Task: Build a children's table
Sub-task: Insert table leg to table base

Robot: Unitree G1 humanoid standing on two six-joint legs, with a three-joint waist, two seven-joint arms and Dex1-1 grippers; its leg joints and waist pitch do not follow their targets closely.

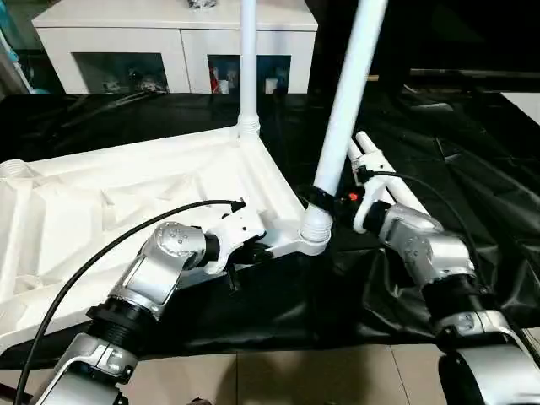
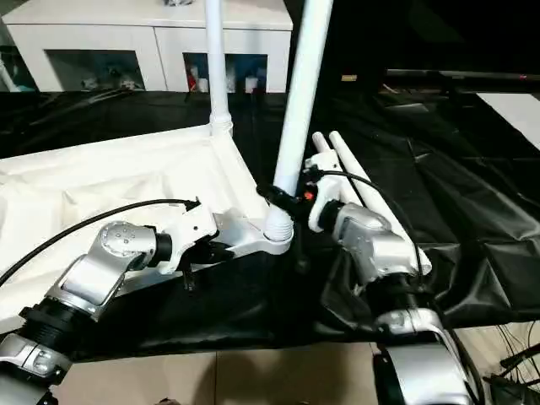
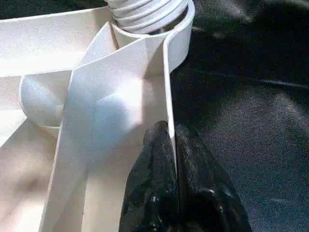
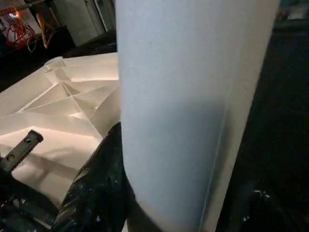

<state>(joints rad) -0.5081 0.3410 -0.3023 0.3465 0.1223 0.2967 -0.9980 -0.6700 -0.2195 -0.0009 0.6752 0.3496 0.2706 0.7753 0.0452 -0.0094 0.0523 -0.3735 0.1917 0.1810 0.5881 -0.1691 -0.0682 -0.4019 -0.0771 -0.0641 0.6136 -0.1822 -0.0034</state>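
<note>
Two grippers at work on the upturned tabletop [image 1: 110, 202]. Left gripper [image 3: 171, 145] pinched tight on tabletop's thin side wall, just short of the near corner socket [image 1: 314, 234]. Right gripper [image 1: 325, 201] clasps the leaning leg [image 1: 346, 101] low on its shaft, fingers either side. That leg sits in the near socket, tilting toward 1 o'clock. Second leg [image 1: 247, 59] stands upright in far corner, at 11 o'clock from the first. Two spare legs [image 1: 384, 173] lie on black sheet [image 1: 472, 169] at 3 o'clock, beside right gripper. White cabinet [image 1: 169, 38] beyond, 12 o'clock.
</note>
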